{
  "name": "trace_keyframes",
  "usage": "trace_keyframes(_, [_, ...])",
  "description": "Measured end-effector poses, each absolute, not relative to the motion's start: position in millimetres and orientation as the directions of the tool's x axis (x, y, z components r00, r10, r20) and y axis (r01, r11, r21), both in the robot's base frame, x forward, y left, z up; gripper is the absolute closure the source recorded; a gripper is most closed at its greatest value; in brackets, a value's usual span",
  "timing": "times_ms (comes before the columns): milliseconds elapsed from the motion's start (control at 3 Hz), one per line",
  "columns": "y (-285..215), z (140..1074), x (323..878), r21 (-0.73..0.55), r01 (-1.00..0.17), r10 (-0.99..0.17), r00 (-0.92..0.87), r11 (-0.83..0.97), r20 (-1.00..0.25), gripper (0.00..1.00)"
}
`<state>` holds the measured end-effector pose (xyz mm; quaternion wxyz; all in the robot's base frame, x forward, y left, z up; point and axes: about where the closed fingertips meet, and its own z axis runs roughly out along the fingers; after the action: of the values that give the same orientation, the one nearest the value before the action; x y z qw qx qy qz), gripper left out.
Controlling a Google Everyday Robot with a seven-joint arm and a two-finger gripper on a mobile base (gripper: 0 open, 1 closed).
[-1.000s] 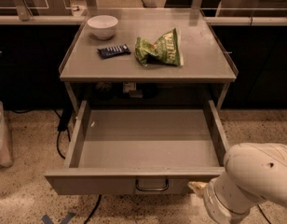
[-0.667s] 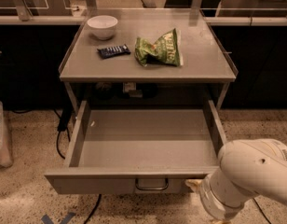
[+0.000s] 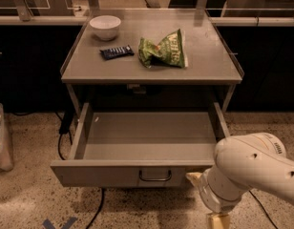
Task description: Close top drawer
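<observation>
The top drawer (image 3: 147, 132) of the grey cabinet is pulled far out, with a bare grey floor. Its flat front panel (image 3: 99, 174) faces me, with a small dark loop handle (image 3: 155, 176) at centre. My white arm (image 3: 254, 171) comes in from the lower right. My gripper (image 3: 195, 177) is mostly hidden behind the arm. Only two tan tips show, one at the right end of the drawer front, right of the handle, the other lower down.
On the cabinet top (image 3: 209, 56) stand a white bowl (image 3: 105, 26), a dark snack bar (image 3: 117, 52) and a green chip bag (image 3: 163, 50). Black cables (image 3: 63, 132) hang at the cabinet's left. A bin (image 3: 1, 137) stands on the speckled floor at far left.
My arm has shifted a little to the left, closer to the drawer front. The drawer has moved in a little.
</observation>
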<state>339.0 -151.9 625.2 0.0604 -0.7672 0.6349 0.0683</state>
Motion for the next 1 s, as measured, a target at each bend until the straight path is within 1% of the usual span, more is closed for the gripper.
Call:
trace_keyframes(333, [-151.8,622.9,343.7,-0.010,-0.982,-0.968,0.190,-0.191,-0.165,0.00])
trace_keyframes(667, [-148.5,618.8,362.9,-0.022,-0.978,-0.967,0.211,-0.210,-0.141,0.00])
trace_keyframes(1000, [-145.2,610.3,401.7,-0.041,-0.968,-0.962,0.250,-0.247,-0.107,0.00])
